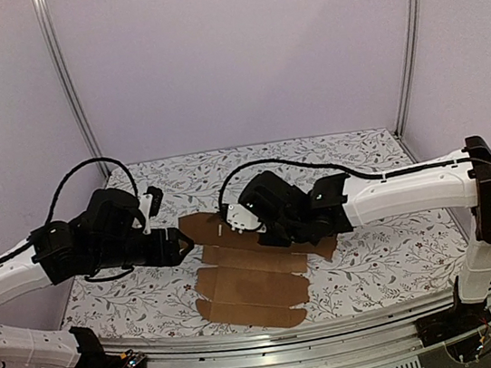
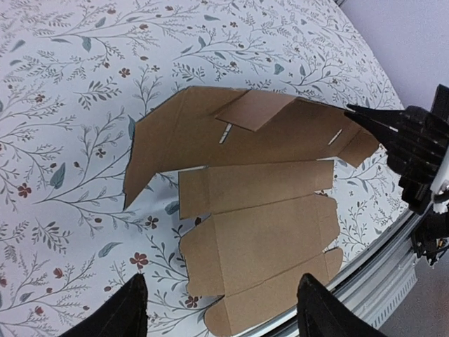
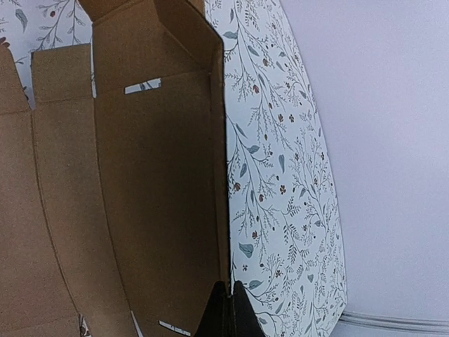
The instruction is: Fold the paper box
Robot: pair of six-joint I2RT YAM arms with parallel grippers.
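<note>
The paper box (image 1: 252, 284) is a flat brown die-cut sheet on the floral table, with its far panel lifted off the surface. My right gripper (image 1: 236, 225) is shut on the edge of that raised far panel. In the right wrist view the closed fingertips (image 3: 228, 312) pinch the panel's edge (image 3: 217, 175). My left gripper (image 1: 183, 244) hovers at the sheet's left side, open and empty. In the left wrist view its fingers (image 2: 130, 309) stand wide apart over the sheet (image 2: 259, 225). The right gripper also shows there (image 2: 410, 144), at the raised panel's end.
A metal rail (image 1: 277, 340) runs along the table's near edge, just beyond the sheet's near flap. Upright posts (image 1: 68, 90) stand at the back corners against purple walls. Floral table surface (image 1: 375, 257) lies to the right of the sheet.
</note>
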